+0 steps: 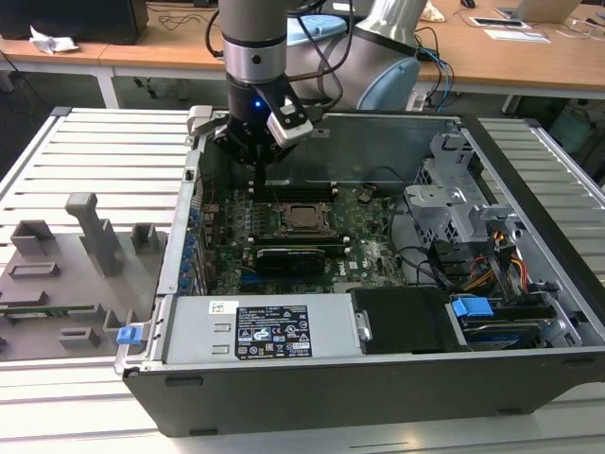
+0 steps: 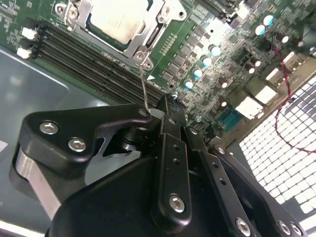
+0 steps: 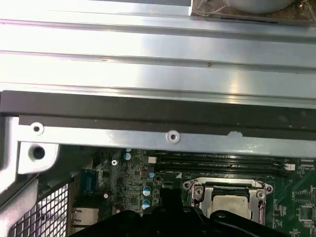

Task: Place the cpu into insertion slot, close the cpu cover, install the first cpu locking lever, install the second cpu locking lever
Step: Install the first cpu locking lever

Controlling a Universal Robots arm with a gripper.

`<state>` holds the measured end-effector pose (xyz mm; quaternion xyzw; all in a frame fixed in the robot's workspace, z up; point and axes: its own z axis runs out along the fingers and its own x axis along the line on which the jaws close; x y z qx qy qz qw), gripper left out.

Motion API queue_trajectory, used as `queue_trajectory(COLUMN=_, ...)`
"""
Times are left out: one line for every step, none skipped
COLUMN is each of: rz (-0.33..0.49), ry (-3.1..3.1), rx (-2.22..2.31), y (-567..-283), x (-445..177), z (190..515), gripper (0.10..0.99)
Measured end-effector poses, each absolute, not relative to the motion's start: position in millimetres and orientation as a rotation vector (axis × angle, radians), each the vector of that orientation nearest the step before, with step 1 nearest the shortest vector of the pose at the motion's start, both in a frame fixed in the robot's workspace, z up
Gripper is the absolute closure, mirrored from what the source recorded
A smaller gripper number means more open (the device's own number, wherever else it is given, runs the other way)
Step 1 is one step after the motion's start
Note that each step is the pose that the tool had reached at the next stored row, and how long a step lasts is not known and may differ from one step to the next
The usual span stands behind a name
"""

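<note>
The cpu point(image 2: 118, 17) lies flat in the insertion slot on the green motherboard, its pale metal top showing through the cpu cover point(image 2: 159, 25). The cover lies down over it as a silver frame. A thin wire locking lever point(image 2: 143, 84) runs from the socket's corner to my gripper point(image 2: 177, 111). The black fingers are shut together, and the lever's free end rests against the side of one fingertip. In the exterior view my gripper point(image 1: 257, 184) hangs just off the socket's left corner, close to the cpu point(image 1: 304, 217). The first wrist view has the cpu point(image 3: 229, 202) beyond my gripper point(image 3: 170, 197).
Long black memory slots point(image 2: 89, 64) run beside the socket. A black card point(image 1: 288, 255), the power supply point(image 1: 274, 331) and a drive cage point(image 1: 454, 199) crowd the open case. The case's metal wall point(image 3: 148, 136) stands close by. Grey fixtures point(image 1: 85, 246) sit on the exterior view's left.
</note>
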<state>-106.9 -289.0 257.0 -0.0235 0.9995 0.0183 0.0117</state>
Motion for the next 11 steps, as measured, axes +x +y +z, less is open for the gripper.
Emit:
queue_trajectory(rz=0.057, ry=3.117, rx=-0.074, y=-289, x=-106, z=257, gripper=0.980)
queue_trajectory(rz=0.057, ry=3.117, rx=-0.074, y=-288, x=-105, z=257, gripper=0.980)
queue_trajectory(rz=0.057, ry=3.117, rx=-0.073, y=-288, x=-103, z=257, gripper=0.980)
queue_trajectory(rz=0.057, ry=3.117, rx=-0.073, y=-288, x=-101, z=257, gripper=0.980)
queue_trajectory(rz=0.057, ry=3.117, rx=-0.073, y=-288, x=-98, z=257, gripper=0.980)
queue_trajectory(rz=0.057, ry=3.117, rx=-0.073, y=-288, x=-95, z=257, gripper=0.980)
queue_trajectory(rz=0.056, ry=3.117, rx=-0.073, y=-288, x=-90, z=257, gripper=0.980)
queue_trajectory(rz=0.056, ry=3.117, rx=-0.073, y=-288, x=-87, z=257, gripper=0.980)
queue_trajectory(rz=0.056, ry=3.117, rx=-0.073, y=-288, x=-83, z=257, gripper=0.980)
queue_trajectory(rz=0.056, ry=3.117, rx=-0.073, y=-288, x=-79, z=256, gripper=0.980)
queue_trajectory(rz=0.054, ry=3.117, rx=-0.073, y=-288, x=-76, z=256, gripper=0.980)
